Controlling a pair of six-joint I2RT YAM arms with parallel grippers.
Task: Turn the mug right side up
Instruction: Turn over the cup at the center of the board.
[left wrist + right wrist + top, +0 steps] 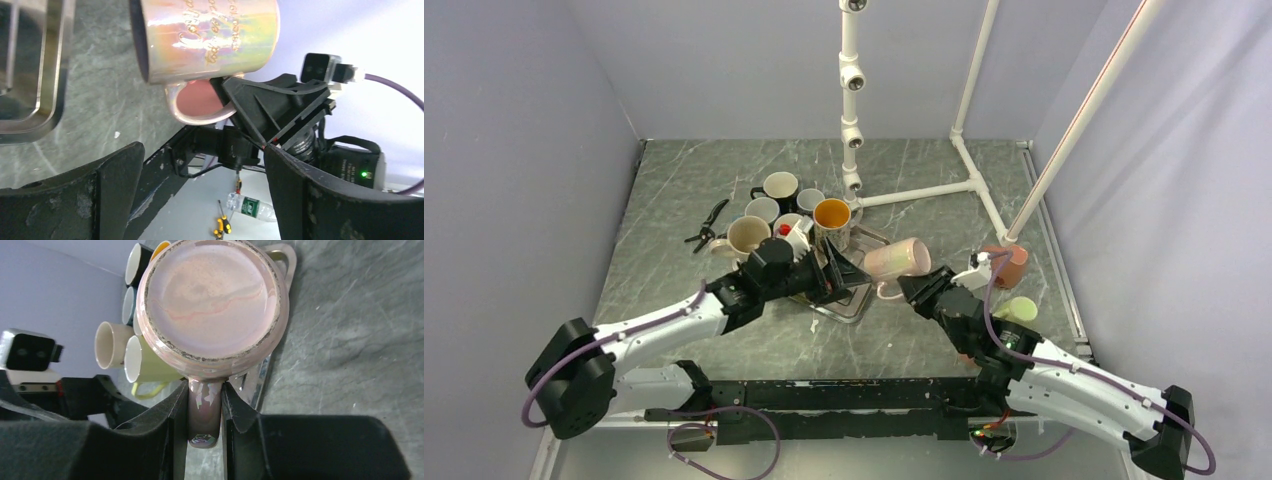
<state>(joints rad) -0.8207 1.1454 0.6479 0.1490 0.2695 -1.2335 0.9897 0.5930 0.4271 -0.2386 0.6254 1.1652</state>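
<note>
- Clamping the mug (pixel 212 300) by its handle, the right gripper (pixel 205 405) holds it sideways above the tray's (pixel 845 314) edge.
- Left gripper (pixel 202 165) gapes empty over the tray.
- Best done by rolling the rim upward slowly.

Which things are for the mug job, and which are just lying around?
For the job:
- shiny pink mug, tipped on its side
- right gripper, pinching the mug's handle
- left gripper, open, close by

Just lying about:
- other mugs, bunched together
- metal tray
- black pliers
- orange cup
</note>
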